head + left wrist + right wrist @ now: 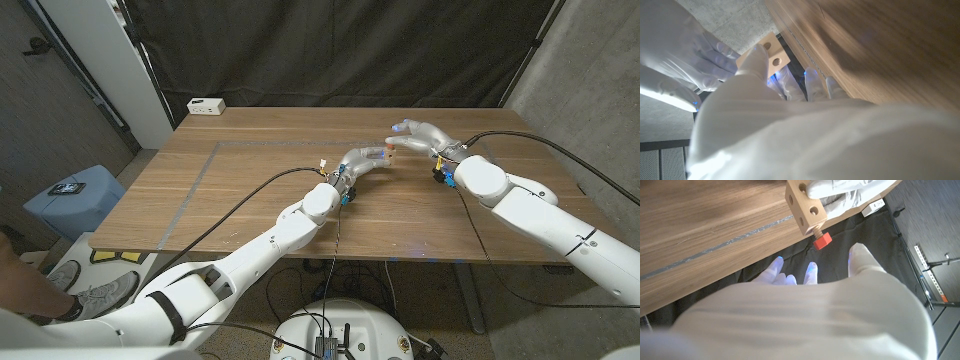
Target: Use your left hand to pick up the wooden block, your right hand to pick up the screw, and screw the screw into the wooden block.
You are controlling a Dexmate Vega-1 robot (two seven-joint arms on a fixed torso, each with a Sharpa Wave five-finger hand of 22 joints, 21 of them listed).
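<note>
Left robot hand (366, 159) holds wooden block (803, 205) with red-headed screw (821, 239) in it; right robot hand (425, 137) spread, empty.

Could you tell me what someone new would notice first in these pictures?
Above the middle of the wooden table, the left hand holds up a wooden block with an orange-headed screw sticking out of it. The right hand hovers close by, its fingers apart and off the screw.

Open table (250, 190) all around; white box (206, 105) far.
</note>
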